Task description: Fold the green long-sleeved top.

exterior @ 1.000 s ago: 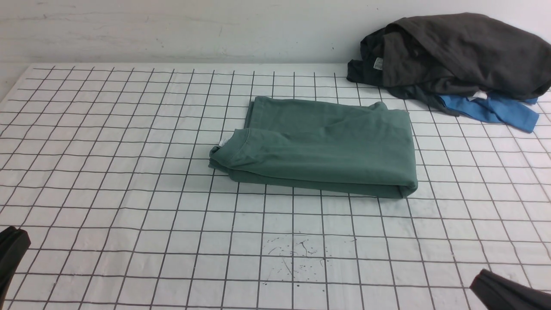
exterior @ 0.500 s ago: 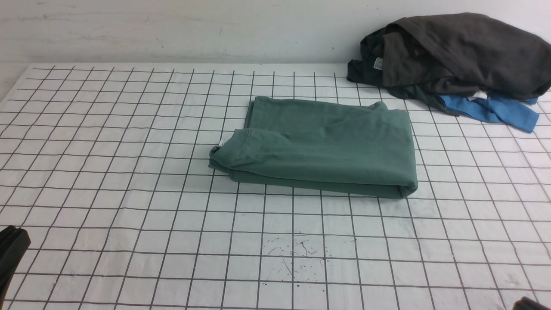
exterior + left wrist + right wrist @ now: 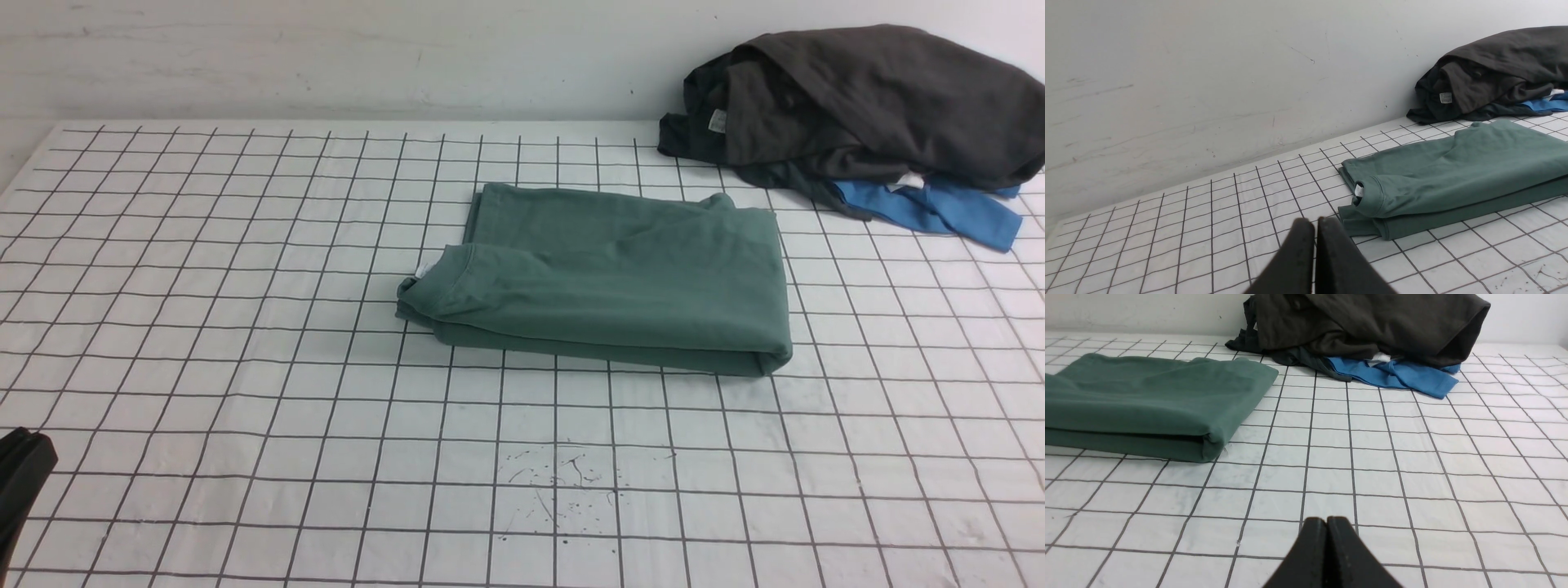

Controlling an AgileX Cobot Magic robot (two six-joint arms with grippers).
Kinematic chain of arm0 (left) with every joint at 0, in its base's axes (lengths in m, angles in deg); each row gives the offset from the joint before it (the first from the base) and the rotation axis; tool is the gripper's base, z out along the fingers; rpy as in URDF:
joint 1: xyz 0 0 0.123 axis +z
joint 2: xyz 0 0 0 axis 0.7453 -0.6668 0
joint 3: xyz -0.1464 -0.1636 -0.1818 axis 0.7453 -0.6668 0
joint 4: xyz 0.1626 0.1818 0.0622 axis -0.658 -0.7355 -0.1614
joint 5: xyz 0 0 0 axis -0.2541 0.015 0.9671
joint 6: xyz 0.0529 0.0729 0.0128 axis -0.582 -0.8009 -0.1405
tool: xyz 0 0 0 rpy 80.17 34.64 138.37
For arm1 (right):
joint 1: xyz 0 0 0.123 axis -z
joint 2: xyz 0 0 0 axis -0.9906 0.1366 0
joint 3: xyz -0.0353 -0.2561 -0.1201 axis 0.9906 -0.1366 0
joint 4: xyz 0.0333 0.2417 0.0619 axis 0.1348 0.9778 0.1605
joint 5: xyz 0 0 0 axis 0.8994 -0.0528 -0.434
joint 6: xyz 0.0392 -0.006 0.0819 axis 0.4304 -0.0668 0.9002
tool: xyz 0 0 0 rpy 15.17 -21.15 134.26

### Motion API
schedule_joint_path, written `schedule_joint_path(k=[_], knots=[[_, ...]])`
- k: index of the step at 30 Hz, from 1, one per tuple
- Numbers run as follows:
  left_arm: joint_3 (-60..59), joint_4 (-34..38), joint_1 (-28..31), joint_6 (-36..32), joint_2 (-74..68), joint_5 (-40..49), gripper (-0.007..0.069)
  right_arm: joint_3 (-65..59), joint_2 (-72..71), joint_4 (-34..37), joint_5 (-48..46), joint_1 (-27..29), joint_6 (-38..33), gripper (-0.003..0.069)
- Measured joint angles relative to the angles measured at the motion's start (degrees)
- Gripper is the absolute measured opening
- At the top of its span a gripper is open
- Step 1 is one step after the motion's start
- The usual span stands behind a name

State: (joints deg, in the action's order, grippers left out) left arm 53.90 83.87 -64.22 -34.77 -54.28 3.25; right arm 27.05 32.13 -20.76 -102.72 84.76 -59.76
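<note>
The green long-sleeved top (image 3: 604, 273) lies folded into a thick rectangle on the middle of the gridded table, its neck end with a small white label pointing left. It also shows in the left wrist view (image 3: 1453, 175) and the right wrist view (image 3: 1147, 400). My left gripper (image 3: 1315, 222) is shut and empty, well above the table short of the top's neck end; its tip shows at the front view's bottom left (image 3: 20, 474). My right gripper (image 3: 1327, 520) is shut and empty, well to the near right of the top. It is out of the front view.
A heap of dark grey clothes (image 3: 865, 106) with a bright blue garment (image 3: 931, 208) under it lies at the far right corner against the wall. Ink specks (image 3: 563, 482) mark the near middle of the gridded table cover (image 3: 245, 367). A white wall (image 3: 326, 57) bounds the far edge.
My right gripper has drawn back out of the front view's bottom right corner. The left gripper has stayed still. The top has not moved.
</note>
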Motion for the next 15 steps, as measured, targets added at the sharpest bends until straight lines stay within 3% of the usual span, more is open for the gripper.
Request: schedule_joint_path(k=[15], knots=[[-0.08, 0.00, 0.00, 0.00, 0.00, 0.00, -0.0007, 0.00, 0.00, 0.00, 0.00, 0.00, -0.97, -0.0014]])
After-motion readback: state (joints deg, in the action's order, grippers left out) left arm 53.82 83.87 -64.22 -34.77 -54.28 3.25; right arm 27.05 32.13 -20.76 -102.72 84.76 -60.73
